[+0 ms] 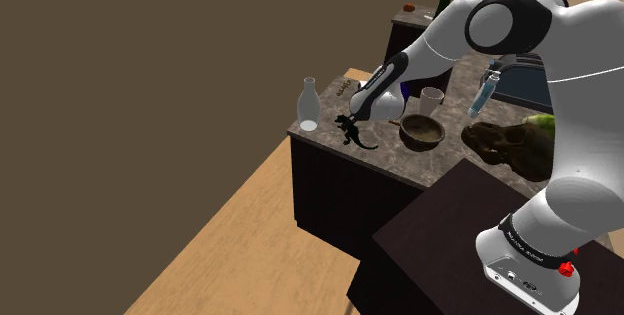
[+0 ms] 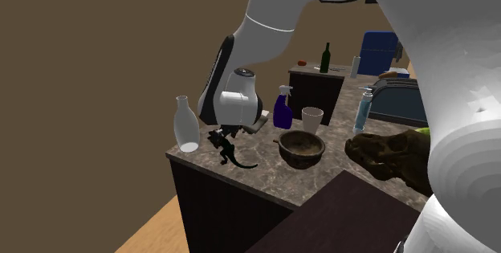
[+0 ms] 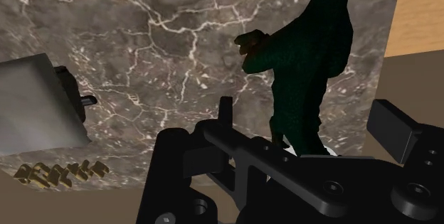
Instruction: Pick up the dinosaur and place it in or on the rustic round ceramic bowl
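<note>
A small dark green dinosaur [image 1: 352,133] [image 2: 229,153] stands on the marbled brown countertop [image 1: 385,158], near its corner at the shoulder view's left. My black gripper [image 1: 350,115] [image 2: 218,137] [image 3: 309,126] is lowered right over it and is open. In the wrist view the dinosaur [image 3: 306,66] stands between the two fingers [image 3: 395,126], with a gap on each side. The brown round bowl [image 1: 422,131] [image 2: 302,147] sits on the same counter, a short way toward the shoulder view's right of the dinosaur.
A white bottle-shaped vase [image 1: 309,103] [image 2: 187,124] stands close beside the dinosaur at the counter's corner. A white cup [image 1: 431,100], a blue spray bottle [image 2: 283,108] and a dark skull-like object [image 1: 510,143] surround the bowl. The counter edge drops to a wooden floor [image 1: 230,253].
</note>
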Tool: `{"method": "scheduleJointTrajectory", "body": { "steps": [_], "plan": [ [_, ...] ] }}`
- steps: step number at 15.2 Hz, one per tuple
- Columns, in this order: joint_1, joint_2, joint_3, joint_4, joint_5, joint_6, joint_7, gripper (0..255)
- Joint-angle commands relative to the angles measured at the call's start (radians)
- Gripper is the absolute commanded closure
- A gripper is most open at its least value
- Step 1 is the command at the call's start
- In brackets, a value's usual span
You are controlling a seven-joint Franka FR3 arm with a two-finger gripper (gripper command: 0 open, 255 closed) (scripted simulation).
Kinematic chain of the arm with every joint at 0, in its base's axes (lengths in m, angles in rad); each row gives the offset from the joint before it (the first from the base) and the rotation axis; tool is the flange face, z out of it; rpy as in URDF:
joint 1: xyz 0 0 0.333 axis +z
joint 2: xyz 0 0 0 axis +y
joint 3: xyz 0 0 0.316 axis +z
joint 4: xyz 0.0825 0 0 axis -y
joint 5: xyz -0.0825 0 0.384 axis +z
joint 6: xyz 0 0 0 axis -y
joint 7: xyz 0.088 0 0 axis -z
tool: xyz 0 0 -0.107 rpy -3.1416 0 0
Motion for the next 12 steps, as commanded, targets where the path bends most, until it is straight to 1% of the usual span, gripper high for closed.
{"method": "scheduleJointTrajectory", "body": {
  "steps": [1,2,3,12],
  "plan": [
    [0.0,0.0,0.0,0.001,0.0,0.0,0.0,0],
    [0.0,0.0,0.0,0.0,0.0,0.0,0.0,0],
    [0.0,0.0,0.0,0.0,0.0,0.0,0.0,255],
    [0.0,0.0,0.0,0.001,0.0,0.0,0.0,255]
  ]
}}
